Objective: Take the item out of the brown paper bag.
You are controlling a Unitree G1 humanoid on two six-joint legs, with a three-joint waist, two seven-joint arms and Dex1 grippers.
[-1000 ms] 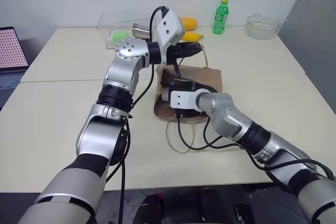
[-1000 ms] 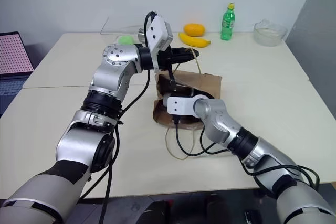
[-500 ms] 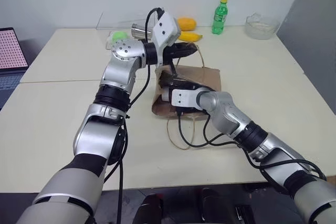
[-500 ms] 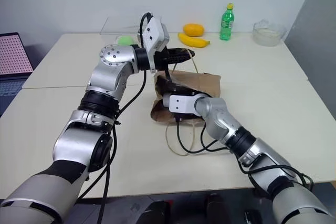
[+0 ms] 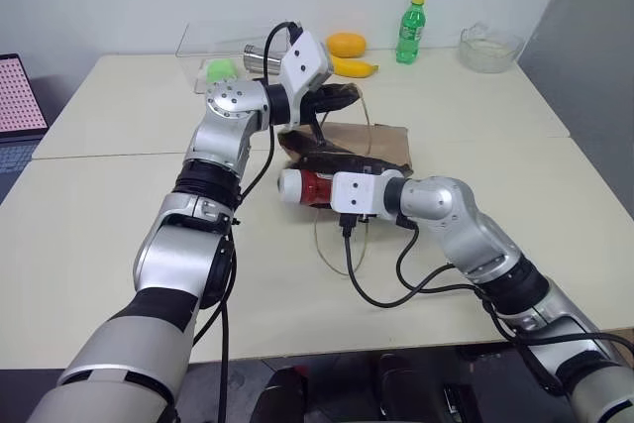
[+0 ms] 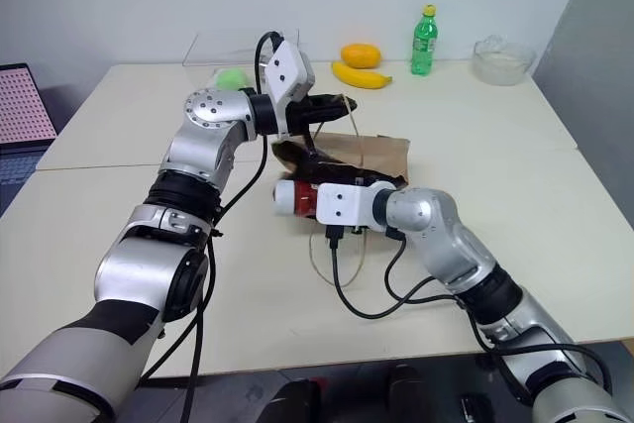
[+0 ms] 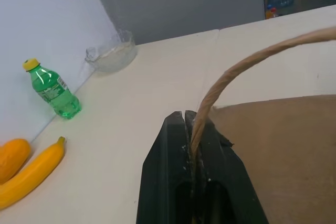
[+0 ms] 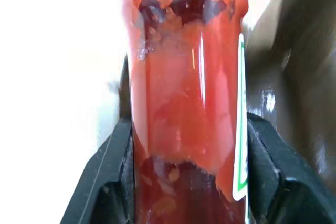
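Right gripper point(image 8: 186, 182) is clamping the item point(image 5: 302, 186), red bottle lying sideways outside the brown paper bag point(image 5: 381, 141), white end left. Right wrist view is showing fingers point(image 8: 107, 174) on both sides. Left gripper point(image 7: 191, 124) is pinching shut on the bag handle point(image 7: 247, 64).

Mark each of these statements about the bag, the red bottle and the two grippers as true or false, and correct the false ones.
1. The right gripper grips the red bottle. True.
2. The red bottle's white end points toward the green soda bottle. False: it points to the robot's left, away from the brown paper bag.
3. The left gripper is shut on the bag's handle. True.
4. The banana lies inside the bag. False: it lies on the table beside the orange fruit.
5. The glass bowl stands at the table's far right corner. True.
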